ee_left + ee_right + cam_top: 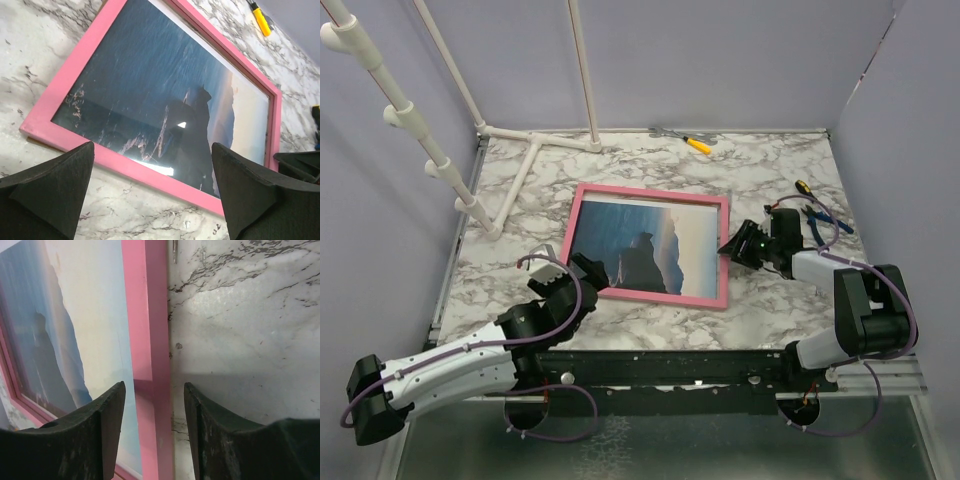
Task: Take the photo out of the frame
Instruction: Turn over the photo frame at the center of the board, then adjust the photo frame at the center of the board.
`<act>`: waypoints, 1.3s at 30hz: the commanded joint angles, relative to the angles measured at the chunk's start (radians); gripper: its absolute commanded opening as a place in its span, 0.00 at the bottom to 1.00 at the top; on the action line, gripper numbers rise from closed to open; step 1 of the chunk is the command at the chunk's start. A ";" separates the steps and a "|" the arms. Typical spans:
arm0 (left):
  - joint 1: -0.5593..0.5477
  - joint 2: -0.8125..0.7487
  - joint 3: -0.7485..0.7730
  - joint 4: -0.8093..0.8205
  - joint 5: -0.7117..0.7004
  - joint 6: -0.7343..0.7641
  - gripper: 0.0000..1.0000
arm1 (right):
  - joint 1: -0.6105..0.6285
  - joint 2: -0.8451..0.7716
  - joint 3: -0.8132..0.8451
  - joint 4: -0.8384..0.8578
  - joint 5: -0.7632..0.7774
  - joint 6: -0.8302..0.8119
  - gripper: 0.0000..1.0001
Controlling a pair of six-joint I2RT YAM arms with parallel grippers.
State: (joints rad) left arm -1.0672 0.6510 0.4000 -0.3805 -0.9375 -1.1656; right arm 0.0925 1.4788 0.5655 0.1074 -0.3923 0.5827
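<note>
Pink frame flat on marble bench, photo face up inside. Left jaws spread wide by near-left corner; right jaws partly spread astride right border, nothing clamped.

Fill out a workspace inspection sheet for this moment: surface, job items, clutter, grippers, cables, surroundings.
Surface: marble-pattern table, level.
Job's things: frame lies flat, face up; photo sits inside it, with reflections across it.
Clutter: yellow-handled screwdriver at the far edge; blue-handled pliers right of the frame; white pipe stand far left.
Grippers: left gripper open, empty, at the frame's near-left corner; right gripper open, astride the frame's right border.
Cables: purple cable along the left arm; loops hang by both bases.
Surroundings: plain lilac walls.
</note>
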 commanded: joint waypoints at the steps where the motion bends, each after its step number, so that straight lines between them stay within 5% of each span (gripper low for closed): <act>1: 0.008 0.045 0.097 -0.132 -0.079 0.077 0.99 | 0.001 -0.018 0.023 -0.068 0.058 -0.036 0.55; 7: 0.123 0.087 0.142 -0.019 0.045 0.271 0.99 | 0.005 -0.031 0.034 -0.101 0.086 -0.046 0.62; 24: 0.818 0.475 0.212 0.265 0.826 0.518 0.99 | 0.062 -0.060 0.101 -0.199 0.124 -0.060 0.70; 31: 0.861 0.615 0.161 0.440 0.933 0.482 0.94 | 0.084 0.007 0.145 -0.210 0.148 -0.061 0.69; 39: 0.861 0.664 0.128 0.447 0.907 0.470 0.89 | 0.084 0.090 0.225 -0.227 0.166 -0.065 0.69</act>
State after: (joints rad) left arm -0.2089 1.2972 0.5564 0.0311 -0.0490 -0.6868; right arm 0.1730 1.5192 0.7399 -0.0986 -0.2584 0.5297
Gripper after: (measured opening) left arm 0.900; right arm 0.690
